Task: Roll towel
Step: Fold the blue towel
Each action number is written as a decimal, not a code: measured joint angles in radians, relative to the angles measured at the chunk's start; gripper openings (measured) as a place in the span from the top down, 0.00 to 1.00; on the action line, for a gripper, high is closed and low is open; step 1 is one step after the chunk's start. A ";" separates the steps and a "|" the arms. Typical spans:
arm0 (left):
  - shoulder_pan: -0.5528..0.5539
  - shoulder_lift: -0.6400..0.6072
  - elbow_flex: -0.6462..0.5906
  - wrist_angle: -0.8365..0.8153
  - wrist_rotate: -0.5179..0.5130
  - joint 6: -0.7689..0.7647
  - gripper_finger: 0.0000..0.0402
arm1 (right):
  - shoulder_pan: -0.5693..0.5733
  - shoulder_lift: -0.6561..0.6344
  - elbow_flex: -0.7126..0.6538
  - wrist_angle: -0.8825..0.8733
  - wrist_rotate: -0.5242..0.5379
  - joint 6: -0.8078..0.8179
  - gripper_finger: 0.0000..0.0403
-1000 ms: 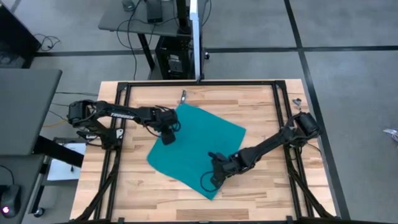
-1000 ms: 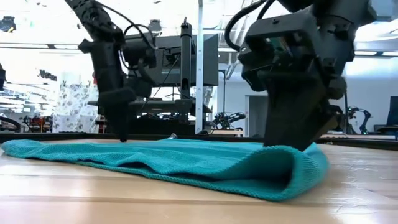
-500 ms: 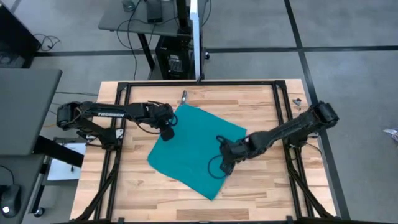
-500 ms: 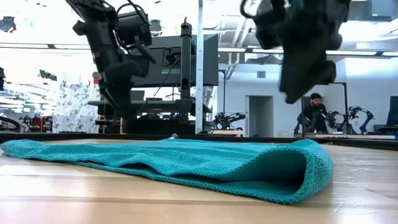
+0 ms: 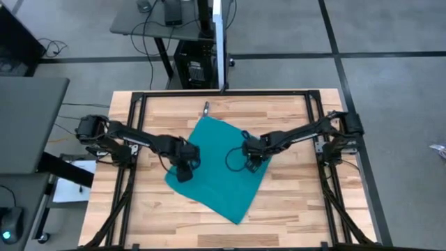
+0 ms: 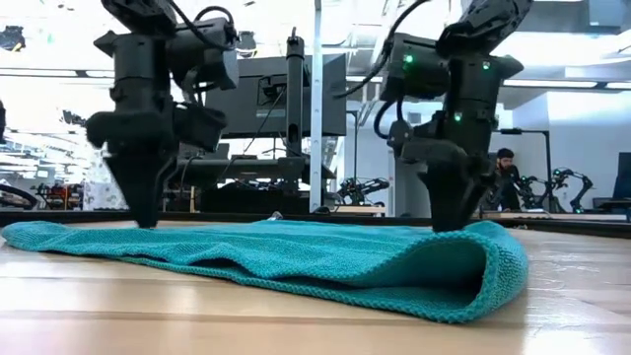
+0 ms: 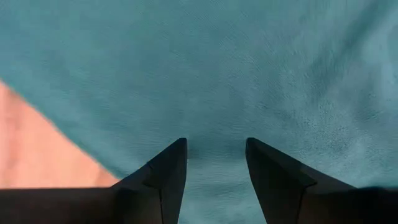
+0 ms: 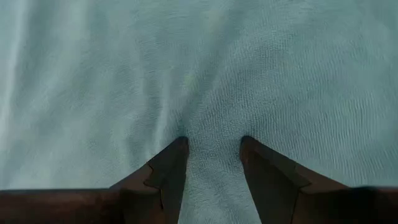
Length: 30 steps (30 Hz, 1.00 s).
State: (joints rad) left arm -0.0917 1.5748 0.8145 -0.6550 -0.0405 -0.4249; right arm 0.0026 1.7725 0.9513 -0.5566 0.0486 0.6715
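The teal towel (image 5: 216,183) lies flat on the wooden table, set cornerwise. In the low view its near end (image 6: 493,271) is doubled over in a soft fold. My left gripper (image 5: 183,173) is open and points down at the towel near its left corner. It also shows in the low view (image 6: 141,219) and the left wrist view (image 7: 214,146). My right gripper (image 5: 252,162) is open and points down on the towel's right part. It also shows in the low view (image 6: 452,225) and the right wrist view (image 8: 212,143). My left gripper stands with both open fingertips (image 7: 177,149) on the towel's top face (image 7: 214,134), close to its left edge, coming from above. The towel lies flat under it. My right gripper has both open fingertips (image 8: 180,146) set down on the towel's top face from above. The cloth between them (image 8: 212,134) is puckered into a small ridge. The towel stays on the table.
A black metal frame (image 5: 139,104) runs around the tabletop. A small dark object (image 5: 206,108) lies near the far edge. Bare wood (image 5: 174,223) shows along the near edge. A person (image 6: 503,177) stands in the room behind the table.
My left gripper rose, went toward the table's near edge and came down on the towel by its left corner. My right gripper lifted off the towel's near part, went toward the far edge and came down on its right part. The towel stayed in place.
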 joint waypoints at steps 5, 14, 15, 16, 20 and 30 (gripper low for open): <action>-0.095 0.049 0.004 0.048 -0.042 -0.120 0.63 | -0.038 0.004 0.000 -0.024 -0.028 -0.128 0.63; -0.186 0.060 0.003 0.167 -0.047 -0.285 0.63 | -0.225 0.004 0.018 -0.051 -0.044 -0.456 0.63; -0.188 0.060 0.003 0.165 -0.047 -0.292 0.63 | -0.247 0.004 0.027 -0.052 -0.043 -0.494 0.63; -0.189 0.059 0.003 0.162 -0.047 -0.295 0.63 | -0.269 0.005 0.038 -0.055 -0.043 -0.530 0.63; -0.184 0.057 0.018 0.137 -0.028 -0.294 0.63 | -0.343 0.013 0.100 -0.094 -0.042 -0.647 0.63; -0.114 -0.058 0.119 -0.076 -0.028 -0.150 0.63 | -0.296 -0.076 0.226 -0.299 -0.238 -0.538 0.63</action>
State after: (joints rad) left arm -0.2054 1.5173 0.9337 -0.7315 -0.0685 -0.5751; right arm -0.2934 1.6969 1.1771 -0.8554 -0.1898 0.1333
